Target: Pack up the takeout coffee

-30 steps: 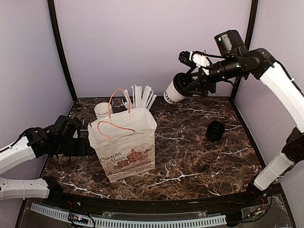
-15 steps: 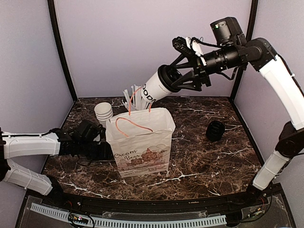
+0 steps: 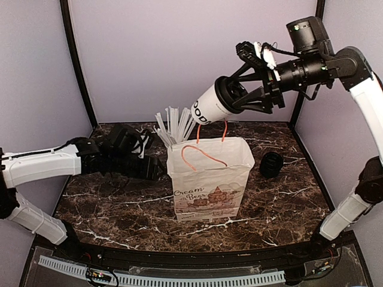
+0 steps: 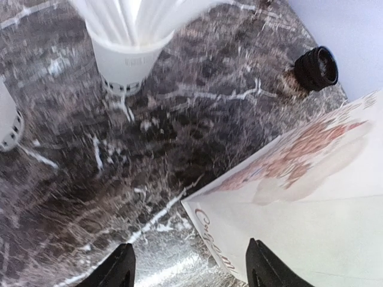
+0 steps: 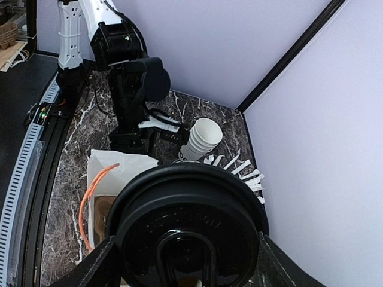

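Observation:
The takeout coffee (image 3: 207, 107) is a white paper cup with dark lettering and a black lid (image 5: 188, 233). My right gripper (image 3: 254, 92) is shut on it at the lid end and holds it tilted, bottom down-left, in the air above the back rim of the white paper bag (image 3: 209, 179). The bag stands upright and open, with orange handles (image 3: 200, 152). In the right wrist view the lid fills the frame above the bag's mouth (image 5: 111, 179). My left gripper (image 3: 152, 169) is open at the bag's left side, and the bag's lower corner (image 4: 239, 233) lies below its fingers.
A white cup full of straws (image 3: 173, 122) stands behind the bag and also shows in the left wrist view (image 4: 125, 60). Stacked lidless cups (image 5: 203, 137) stand beside it, behind my left arm. A stack of black lids (image 3: 271, 164) sits to the right of the bag.
The bag has slid right along the table with my left gripper against it. My right arm has carried the cup left, then back right and higher, over the bag.

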`<state>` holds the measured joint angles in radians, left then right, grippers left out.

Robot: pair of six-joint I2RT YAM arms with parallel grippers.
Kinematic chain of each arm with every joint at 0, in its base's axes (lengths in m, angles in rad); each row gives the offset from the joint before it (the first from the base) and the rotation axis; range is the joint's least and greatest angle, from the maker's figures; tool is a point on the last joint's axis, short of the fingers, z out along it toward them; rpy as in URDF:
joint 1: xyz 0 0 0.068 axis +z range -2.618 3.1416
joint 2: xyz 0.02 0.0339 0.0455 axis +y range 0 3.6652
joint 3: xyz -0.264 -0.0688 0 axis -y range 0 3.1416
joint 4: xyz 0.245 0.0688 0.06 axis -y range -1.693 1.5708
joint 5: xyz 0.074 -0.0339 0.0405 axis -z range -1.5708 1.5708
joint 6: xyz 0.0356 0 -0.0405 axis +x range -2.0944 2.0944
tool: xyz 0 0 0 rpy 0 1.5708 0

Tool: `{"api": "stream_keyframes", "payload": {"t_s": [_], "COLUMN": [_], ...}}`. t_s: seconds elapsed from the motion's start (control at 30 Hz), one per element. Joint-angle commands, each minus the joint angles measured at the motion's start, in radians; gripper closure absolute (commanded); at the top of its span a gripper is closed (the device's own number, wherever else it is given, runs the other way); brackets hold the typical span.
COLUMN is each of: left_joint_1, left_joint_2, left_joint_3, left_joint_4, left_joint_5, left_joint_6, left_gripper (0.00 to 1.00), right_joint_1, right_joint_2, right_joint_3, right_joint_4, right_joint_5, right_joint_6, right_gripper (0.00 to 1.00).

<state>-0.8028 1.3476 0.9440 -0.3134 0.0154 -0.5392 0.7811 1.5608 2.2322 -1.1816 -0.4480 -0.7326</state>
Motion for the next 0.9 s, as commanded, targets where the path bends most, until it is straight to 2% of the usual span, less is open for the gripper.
{"api": "stream_keyframes", "payload": {"t_s": [0.0,0.13,0.37,0.47,0.63,0.73,0.87], "left_joint_1": [0.033,0.034,0.033,0.028,0.015,0.012,0.006], "left_joint_2": [-0.12,-0.075,0.157,0.251,0.298,0.322,0.348], "left_joint_3": [0.177,0.338,0.638,0.7,0.72,0.734,0.737], "left_joint_4": [-0.138,-0.126,-0.187,-0.21,-0.193,-0.191,-0.171], "left_joint_5": [-0.049,0.104,0.375,0.432,0.491,0.525,0.565], "left_joint_6": [0.241,0.404,0.495,0.507,0.516,0.511,0.501], "left_gripper": [0.35,0.35,0.35,0.36,0.38,0.43,0.62], "right_joint_1": [0.012,0.017,0.023,0.032,0.068,0.1,0.132], "right_joint_2": [-0.091,-0.136,-0.231,-0.239,-0.241,-0.23,-0.2], "right_joint_3": [-0.063,-0.115,-0.213,-0.256,-0.32,-0.346,-0.358], "right_joint_4": [0.004,-0.043,-0.029,-0.027,-0.026,-0.021,-0.008], "right_joint_5": [0.04,0.083,0.16,0.171,0.199,0.224,0.247], "right_joint_6": [-0.012,-0.063,-0.093,-0.078,-0.1,-0.102,-0.085], "right_gripper": [0.41,0.41,0.4,0.4,0.4,0.4,0.4]}}
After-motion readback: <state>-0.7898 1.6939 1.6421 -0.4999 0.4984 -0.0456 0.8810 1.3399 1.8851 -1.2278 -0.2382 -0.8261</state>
